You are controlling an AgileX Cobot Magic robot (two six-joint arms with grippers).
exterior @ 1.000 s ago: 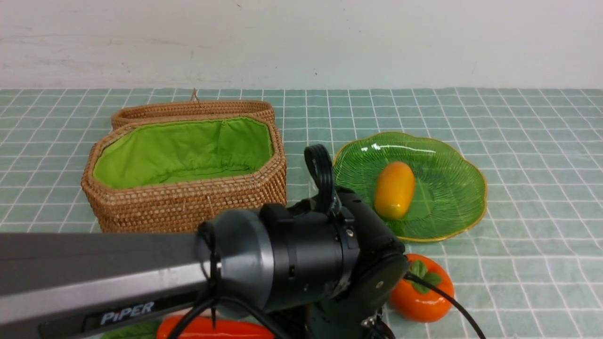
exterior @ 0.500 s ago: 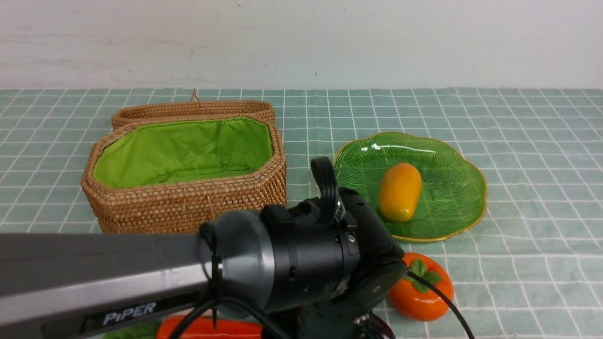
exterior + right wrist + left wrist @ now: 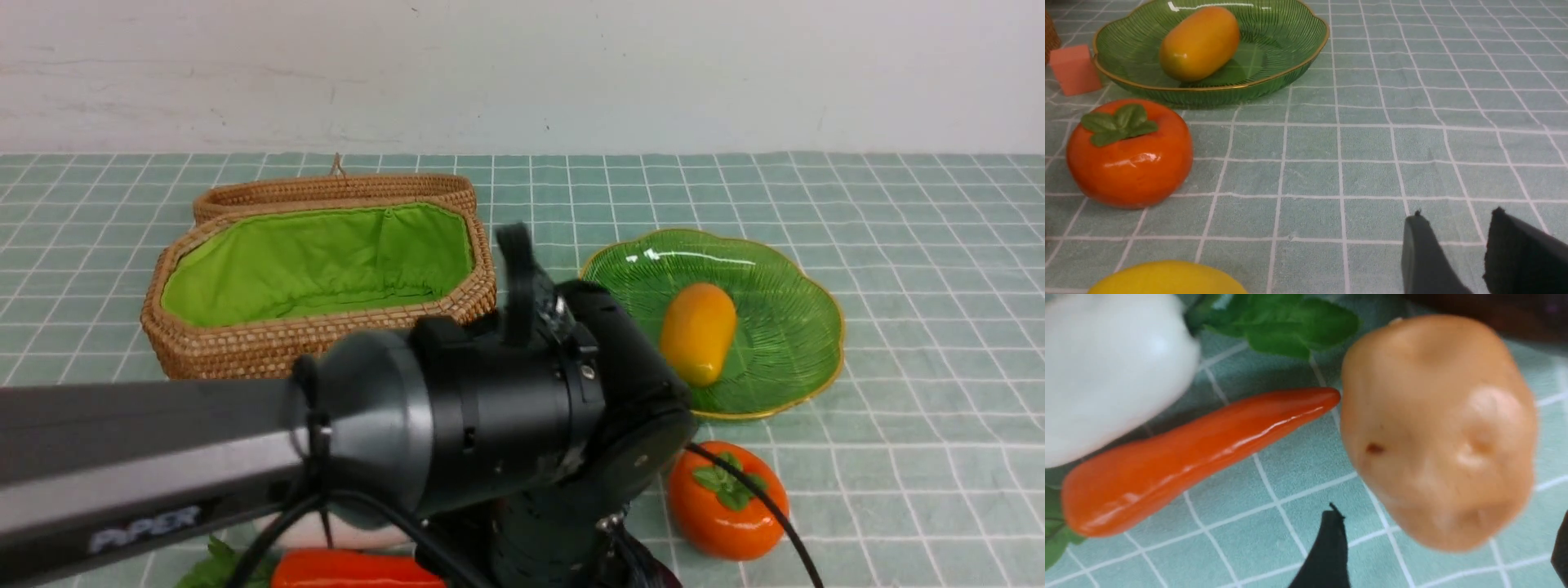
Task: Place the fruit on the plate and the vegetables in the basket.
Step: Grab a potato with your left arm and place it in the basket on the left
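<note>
The open wicker basket (image 3: 318, 327) stands at the left, showing only its green lining. On the green plate (image 3: 784, 269) lies the mango (image 3: 696, 331); the persimmon (image 3: 727, 500) sits on the cloth in front of it. My left gripper (image 3: 1447, 522) is open wide, its fingers (image 3: 1327, 551) either side of the near end of a tan potato-shaped toy (image 3: 1437, 428), without touching it. Beside that lie the carrot (image 3: 1188, 453), the white radish (image 3: 1110, 371) and the dark eggplant (image 3: 1494, 310). My right gripper (image 3: 1455, 214) hovers open over bare cloth, nothing in it. The lemon (image 3: 1167, 279) lies close by.
My left arm (image 3: 245, 441) fills the front of the front view and hides the things under it. A salmon-pink cube (image 3: 1073, 69) sits beside the plate's rim (image 3: 1208, 87). The basket's lid (image 3: 335, 189) lies open behind it. A white wall closes off the far table edge.
My left wrist has swung left and risen, uncovering more of the persimmon. The mango has rolled slightly right on the plate.
</note>
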